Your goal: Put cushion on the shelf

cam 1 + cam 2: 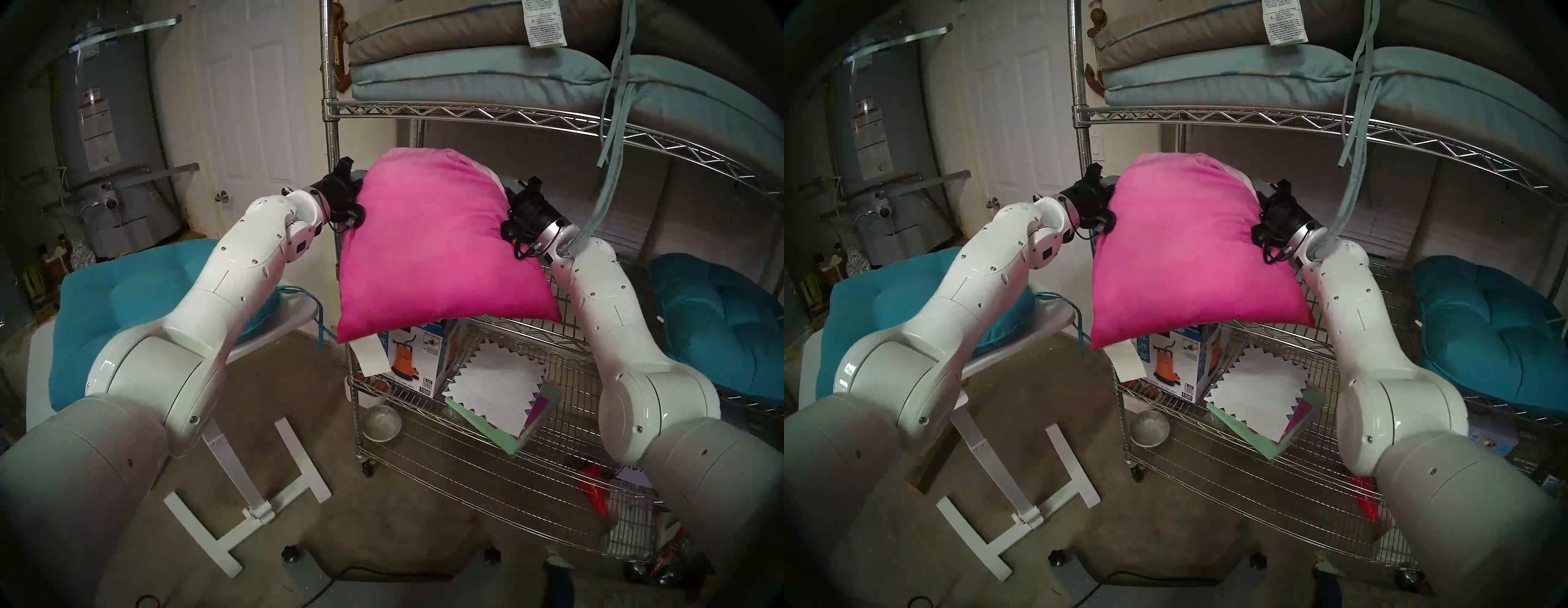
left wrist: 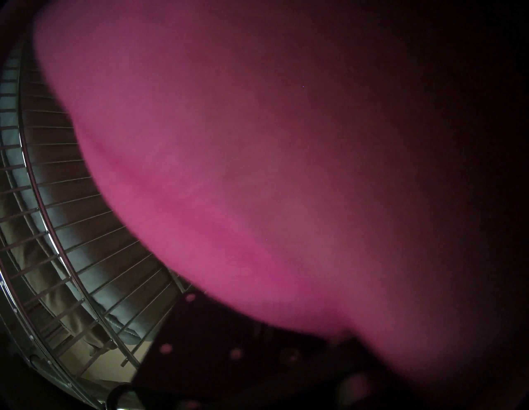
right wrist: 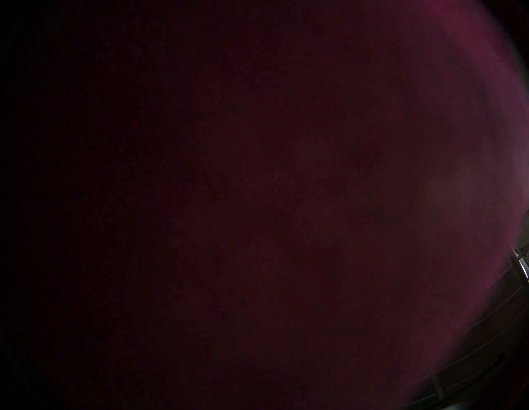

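Observation:
The cushion shows its solid hot pink face and hangs in the air in front of the shelf, below the upper tier. Its lower right corner lies over the front edge of the middle tier. My left gripper pinches the cushion's left side in its closed fingers and my right gripper its right side, so it is held between them. Both sets of fingertips are hidden in the fabric. Pink cloth fills the left wrist view and, dimly, the right wrist view.
Grey and pale blue pads fill the upper tier, with blue ties dangling beside my right wrist. One teal cushion lies on the middle tier's right. Another lies on the white table at left. A pump box sits lower down.

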### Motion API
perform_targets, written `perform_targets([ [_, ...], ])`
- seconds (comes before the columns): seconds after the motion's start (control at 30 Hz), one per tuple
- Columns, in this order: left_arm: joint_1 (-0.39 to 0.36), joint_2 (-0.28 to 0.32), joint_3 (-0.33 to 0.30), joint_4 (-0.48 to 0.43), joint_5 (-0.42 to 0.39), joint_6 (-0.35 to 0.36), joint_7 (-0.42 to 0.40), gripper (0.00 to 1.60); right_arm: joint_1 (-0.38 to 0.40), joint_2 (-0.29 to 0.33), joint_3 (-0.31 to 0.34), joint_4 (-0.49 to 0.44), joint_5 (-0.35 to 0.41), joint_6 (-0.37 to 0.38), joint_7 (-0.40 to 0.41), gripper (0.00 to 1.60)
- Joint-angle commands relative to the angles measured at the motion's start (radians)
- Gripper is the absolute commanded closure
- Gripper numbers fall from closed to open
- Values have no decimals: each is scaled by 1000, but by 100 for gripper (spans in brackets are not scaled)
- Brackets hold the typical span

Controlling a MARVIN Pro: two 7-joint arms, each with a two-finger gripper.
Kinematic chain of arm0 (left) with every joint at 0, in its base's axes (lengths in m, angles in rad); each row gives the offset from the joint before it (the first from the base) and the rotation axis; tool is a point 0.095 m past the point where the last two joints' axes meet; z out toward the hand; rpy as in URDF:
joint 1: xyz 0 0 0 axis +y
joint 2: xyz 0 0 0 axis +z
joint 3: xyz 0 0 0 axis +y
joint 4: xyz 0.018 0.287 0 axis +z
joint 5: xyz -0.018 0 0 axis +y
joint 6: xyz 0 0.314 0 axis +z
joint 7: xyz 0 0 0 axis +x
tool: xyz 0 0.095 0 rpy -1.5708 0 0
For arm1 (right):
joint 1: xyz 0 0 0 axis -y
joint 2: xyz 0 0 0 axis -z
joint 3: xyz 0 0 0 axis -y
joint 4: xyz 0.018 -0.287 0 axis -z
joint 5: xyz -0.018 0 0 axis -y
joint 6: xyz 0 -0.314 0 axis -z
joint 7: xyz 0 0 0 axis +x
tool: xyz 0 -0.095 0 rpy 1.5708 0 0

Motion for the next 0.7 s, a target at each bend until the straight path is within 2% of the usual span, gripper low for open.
perform_targets([
  [0.0, -11, -44, 21, 45, 14, 17, -3, 160, 6, -1, -14, 45, -21, 22, 9, 160],
  [0.57, -35, -160, 66, 90, 35, 70, -27, 160, 45, 73, -7, 122, -55, 66, 27, 160],
  [0.6, -36, -153, 72, 88, 35, 73, -29, 160, 47, 77, -7, 127, -58, 67, 28, 160],
  [0.63, -37, -174, 70, 96, 38, 82, -34, 160, 49, 81, -7, 131, -60, 69, 28, 160],
  [0.67, -37, -154, 79, 89, 36, 79, -33, 160, 51, 85, -7, 133, -61, 69, 28, 160],
])
